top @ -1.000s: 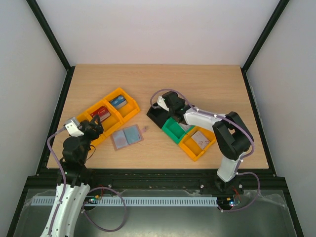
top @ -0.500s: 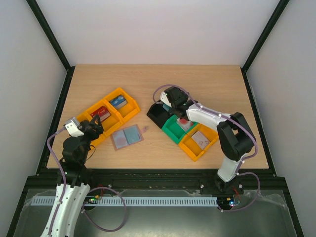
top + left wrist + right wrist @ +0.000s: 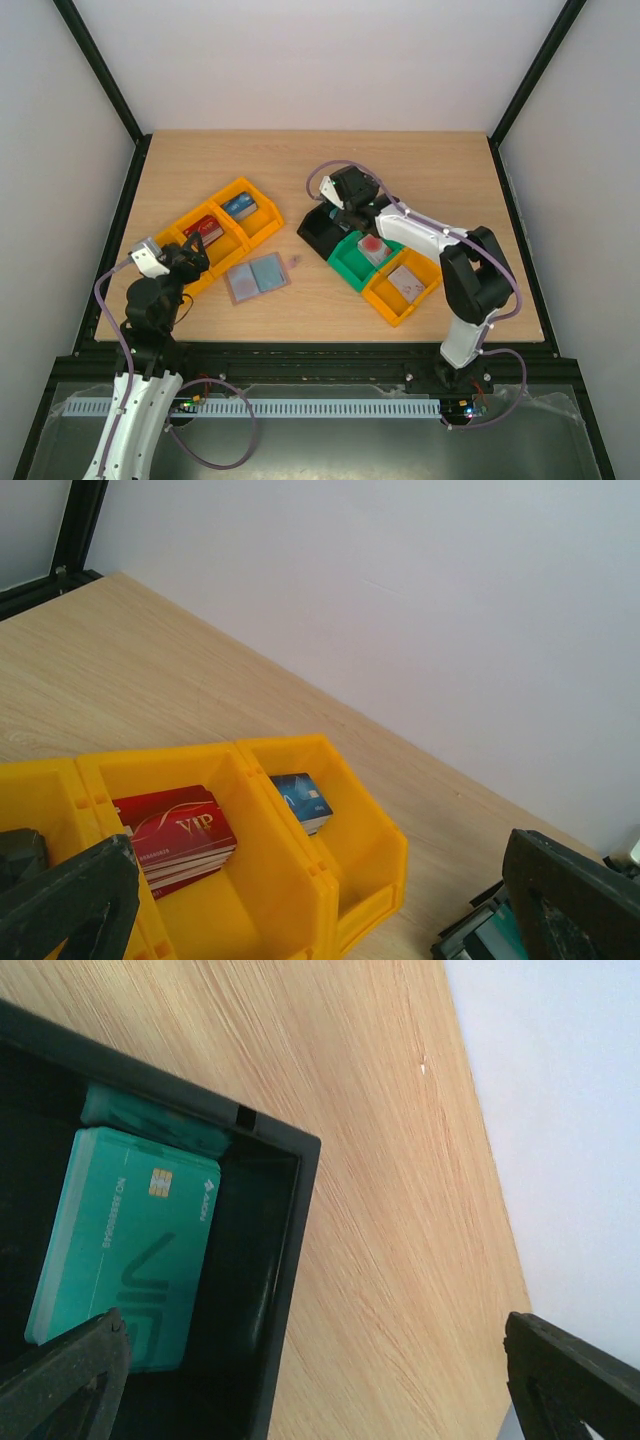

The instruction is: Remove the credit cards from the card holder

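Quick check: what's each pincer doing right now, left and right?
Left pincer: open, holding nothing.
Right pincer: open, holding nothing, above the teal card in the black bin.

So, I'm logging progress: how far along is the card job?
Done: red cards and blue card sit in the yellow bins, teal card in the black bin. In hand: nothing; left end effector and right end effector both open. Left: card holder lies open; remaining cards unclear.
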